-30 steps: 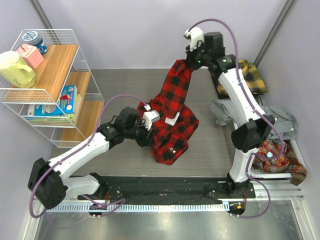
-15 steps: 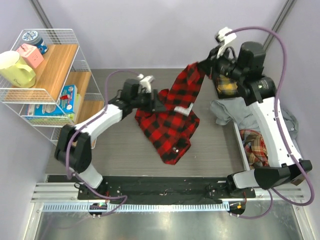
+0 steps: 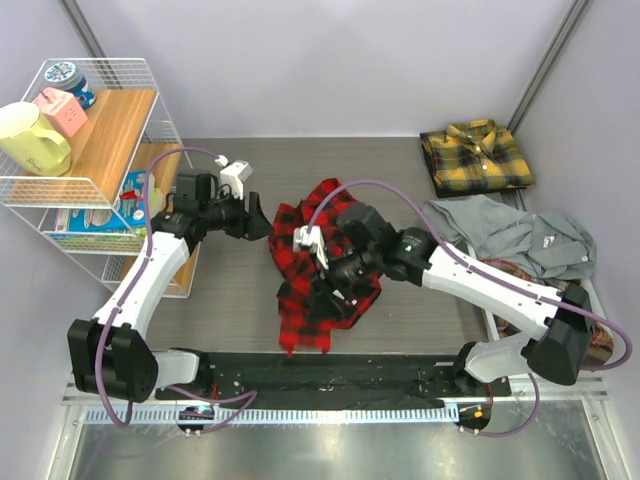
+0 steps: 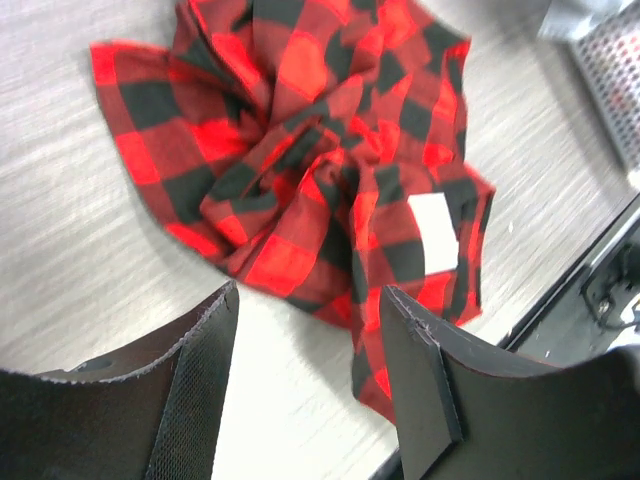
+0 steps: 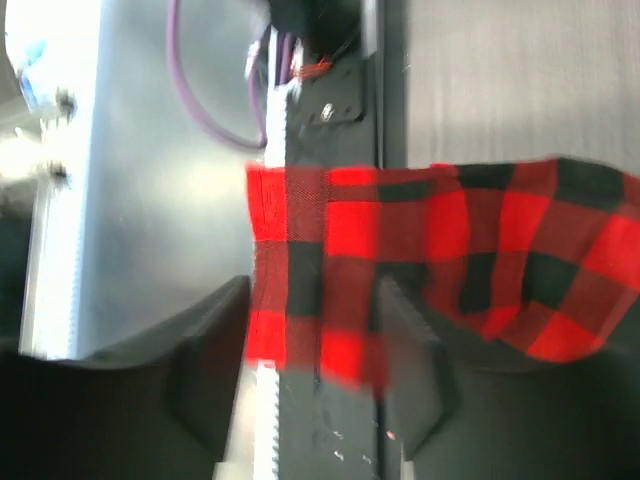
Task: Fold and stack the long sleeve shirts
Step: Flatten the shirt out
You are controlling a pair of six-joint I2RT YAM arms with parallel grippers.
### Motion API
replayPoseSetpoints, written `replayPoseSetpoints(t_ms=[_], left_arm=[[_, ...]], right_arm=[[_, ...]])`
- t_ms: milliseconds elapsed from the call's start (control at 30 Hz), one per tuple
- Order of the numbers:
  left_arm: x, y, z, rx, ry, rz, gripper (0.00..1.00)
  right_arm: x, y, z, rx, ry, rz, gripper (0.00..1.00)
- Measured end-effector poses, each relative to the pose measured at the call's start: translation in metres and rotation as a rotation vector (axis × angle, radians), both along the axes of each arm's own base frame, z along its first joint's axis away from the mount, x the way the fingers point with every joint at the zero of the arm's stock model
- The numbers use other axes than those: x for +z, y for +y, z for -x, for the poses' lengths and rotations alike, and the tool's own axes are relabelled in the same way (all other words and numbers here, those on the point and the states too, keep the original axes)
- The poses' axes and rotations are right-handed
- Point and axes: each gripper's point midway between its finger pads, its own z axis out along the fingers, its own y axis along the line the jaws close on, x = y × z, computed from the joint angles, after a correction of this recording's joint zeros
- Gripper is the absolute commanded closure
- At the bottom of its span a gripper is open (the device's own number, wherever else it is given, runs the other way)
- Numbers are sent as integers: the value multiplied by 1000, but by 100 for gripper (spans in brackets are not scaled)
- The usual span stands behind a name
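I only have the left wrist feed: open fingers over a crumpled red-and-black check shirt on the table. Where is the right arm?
Observer: The right gripper is low over the near part of that red-and-black check shirt. Its own camera shows check cloth between fingers that look apart.
Operator: Is any shirt folded?
Observer: Yes, the yellow-and-black plaid shirt lies folded at the table's far right corner.
Operator: Anything else waiting?
Observer: A grey shirt lies unfolded to the right of the red one.
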Motion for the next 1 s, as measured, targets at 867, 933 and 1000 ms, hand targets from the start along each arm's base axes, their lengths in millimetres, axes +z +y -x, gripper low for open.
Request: replayPoseSetpoints(t_ms=[867,933,1000], left_arm=[[-19,5,22,-333,-9,-179,38],[-20,6,23,-337,-8,-183,38],[-22,6,23,-338,-6,-185,38]], right_arm=[[-182,-87,-174,-492,-52,488,37],[-189,-86,-173,-482,-36,495,37],[-191,-84,-169,-466,-17,487,42]])
